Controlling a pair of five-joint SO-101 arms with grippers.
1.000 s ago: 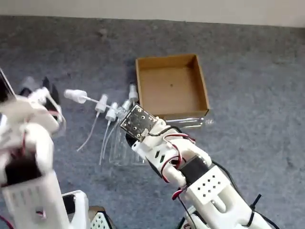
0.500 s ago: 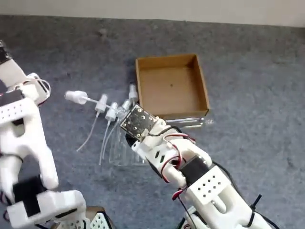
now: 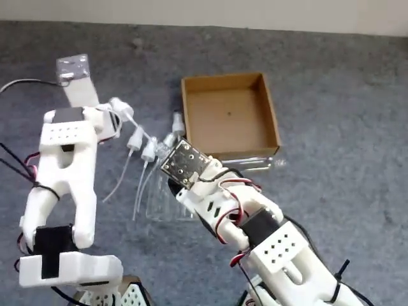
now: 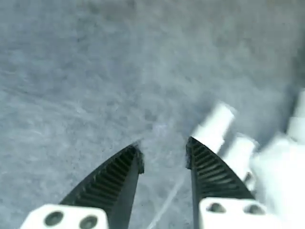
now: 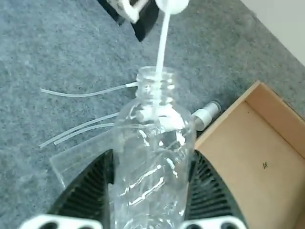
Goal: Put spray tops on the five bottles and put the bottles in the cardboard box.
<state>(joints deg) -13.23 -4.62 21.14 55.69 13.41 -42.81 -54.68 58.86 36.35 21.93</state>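
The right jaws are clamped around a clear plastic bottle (image 5: 152,162), with one black jaw pressed to each side of its body. The bottle's open, uncapped neck (image 5: 155,78) points away past the jaw tips. Beyond the neck is a white spray top (image 5: 170,5). Its thin dip tube (image 5: 163,38) runs in line toward the opening, but I cannot tell whether the tube's end is inside. To one side of the right jaws, past the bottle, sits the brown cardboard box (image 5: 257,148), open on top. Another spray top (image 5: 207,112) lies just beside its wall. On the jaws' other side, loose dip tubes (image 5: 81,93) lie on the grey counter (image 5: 43,47).

The left jaws stand apart, with a thin dip tube on the counter showing between them. Just outside one jaw, near its tip, are blurred white spray tops (image 4: 215,125).

From above, the left arm (image 3: 64,159) stretches across the counter, and its jaw end is close to a spray top head (image 3: 120,107). The right arm (image 3: 255,229) lies angled toward the box. More clear bottles (image 3: 159,201) lie flat on the counter close beside the right jaws.
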